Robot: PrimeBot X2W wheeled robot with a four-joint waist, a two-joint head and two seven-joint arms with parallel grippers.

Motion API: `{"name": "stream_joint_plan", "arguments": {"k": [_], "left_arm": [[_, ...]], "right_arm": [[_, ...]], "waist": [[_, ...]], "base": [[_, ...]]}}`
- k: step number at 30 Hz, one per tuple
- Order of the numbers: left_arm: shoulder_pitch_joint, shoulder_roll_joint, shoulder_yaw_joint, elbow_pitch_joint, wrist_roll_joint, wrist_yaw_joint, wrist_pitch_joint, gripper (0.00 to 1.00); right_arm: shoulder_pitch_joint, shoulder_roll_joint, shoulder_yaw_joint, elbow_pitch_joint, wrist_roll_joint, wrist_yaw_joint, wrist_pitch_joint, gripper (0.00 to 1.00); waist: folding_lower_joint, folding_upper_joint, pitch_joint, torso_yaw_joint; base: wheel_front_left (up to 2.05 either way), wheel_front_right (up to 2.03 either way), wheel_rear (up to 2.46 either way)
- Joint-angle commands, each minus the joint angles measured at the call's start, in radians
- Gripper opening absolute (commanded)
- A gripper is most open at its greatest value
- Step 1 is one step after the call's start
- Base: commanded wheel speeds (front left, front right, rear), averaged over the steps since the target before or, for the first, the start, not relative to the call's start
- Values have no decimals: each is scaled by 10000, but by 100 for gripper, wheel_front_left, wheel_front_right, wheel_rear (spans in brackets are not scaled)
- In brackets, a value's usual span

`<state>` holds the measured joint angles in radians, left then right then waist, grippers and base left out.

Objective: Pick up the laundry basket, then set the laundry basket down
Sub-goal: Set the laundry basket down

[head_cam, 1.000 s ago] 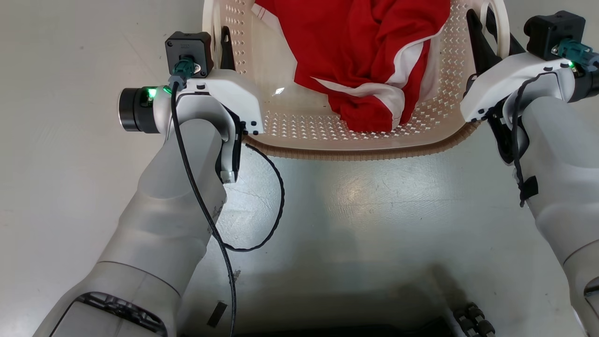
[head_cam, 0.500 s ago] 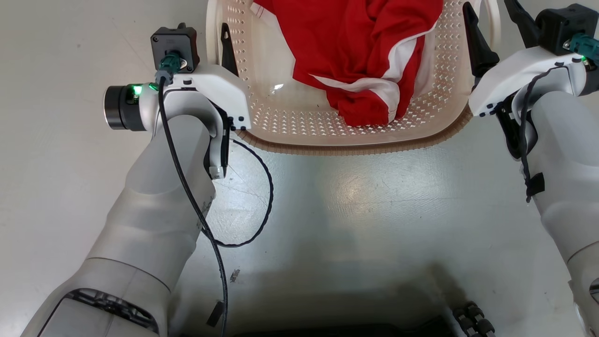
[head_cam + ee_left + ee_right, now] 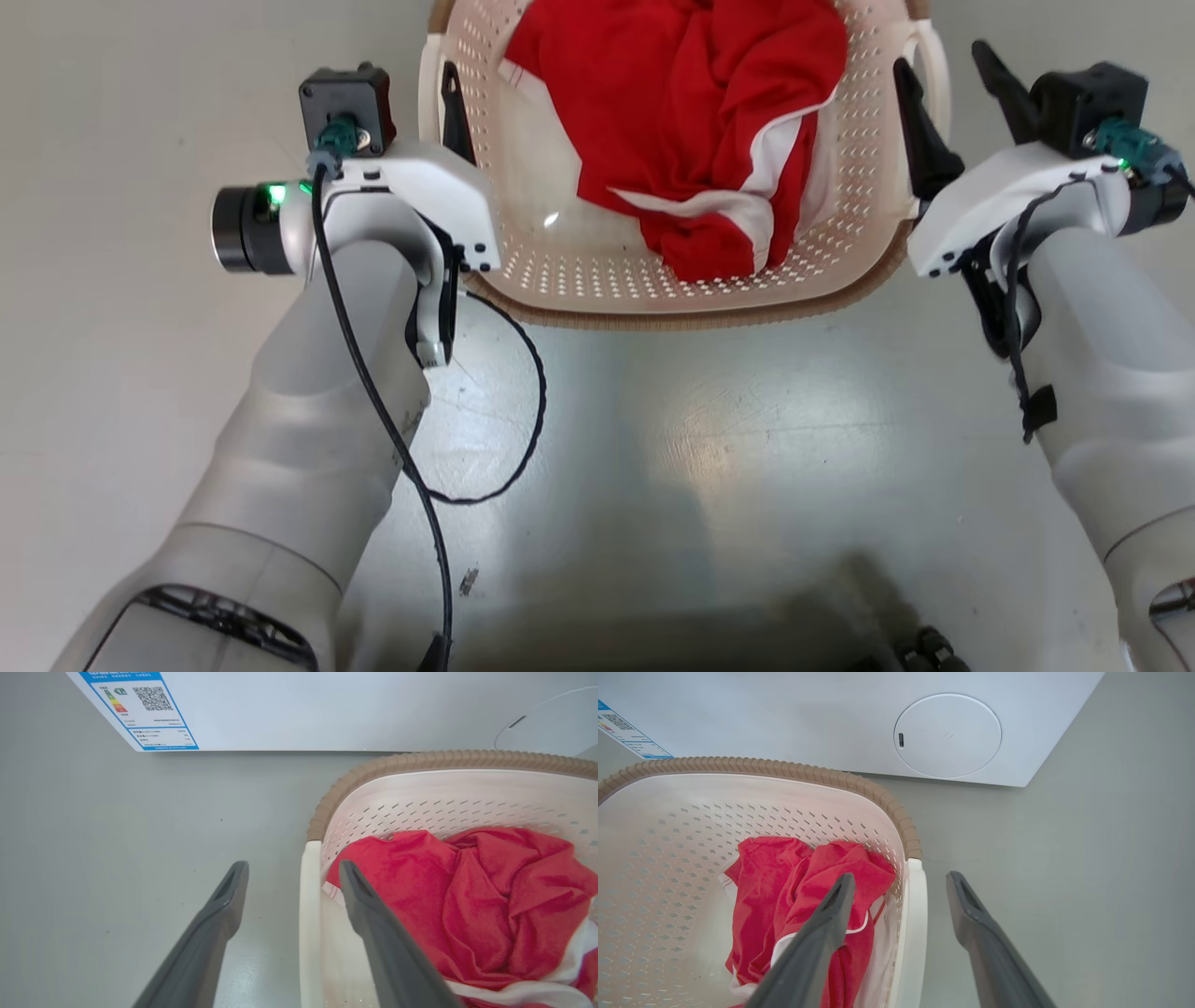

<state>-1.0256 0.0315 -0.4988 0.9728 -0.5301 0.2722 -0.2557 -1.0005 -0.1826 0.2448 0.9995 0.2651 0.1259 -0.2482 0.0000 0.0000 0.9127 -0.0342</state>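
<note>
The laundry basket (image 3: 691, 313), cream and perforated with a brown rim, stands on the grey floor at the top middle of the head view, with a red and white garment (image 3: 691, 131) inside. My left gripper (image 3: 422, 82) is open and straddles the left loop handle (image 3: 310, 905), one finger inside the basket and one outside. On the other side my right gripper (image 3: 938, 58) is open astride the right handle (image 3: 915, 914) in the same way. In both wrist views a gap shows between the fingers (image 3: 373, 914) and the handles.
A white washing machine (image 3: 784, 714) stands just beyond the basket, with a blue energy label (image 3: 140, 704) and a round cover (image 3: 948, 735). Grey floor (image 3: 728, 439) lies between the basket and my dark base (image 3: 822, 621). A black cable (image 3: 527, 411) loops off my left forearm.
Both grippers have opened and let go of the basket's handles. The head view has shifted, so the basket now shows smaller and more of it is in the picture.
</note>
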Motion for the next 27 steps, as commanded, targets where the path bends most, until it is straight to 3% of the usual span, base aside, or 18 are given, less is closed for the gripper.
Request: {"name": "stream_joint_plan", "arguments": {"k": [1, 11, 27], "left_arm": [[455, 187, 202, -147, -48, -22, -61, 100], [1591, 187, 1113, -648, 399, -104, -61, 100], [4407, 187, 2448, -1866, 877, -894, -61, 100]], "right_arm": [[628, 136, 88, -169, -85, 48, -135, 100], [1547, 131, -87, -914, -399, 48, -135, 100], [4192, 445, -1125, -2613, -1532, 48, -135, 100]], "waist": [[0, 0, -260, -33], [0, 0, -1911, -65], [0, 0, -5432, 4]], "base": [[0, 0, 0], [0, 0, 0], [0, 0, 0]]}}
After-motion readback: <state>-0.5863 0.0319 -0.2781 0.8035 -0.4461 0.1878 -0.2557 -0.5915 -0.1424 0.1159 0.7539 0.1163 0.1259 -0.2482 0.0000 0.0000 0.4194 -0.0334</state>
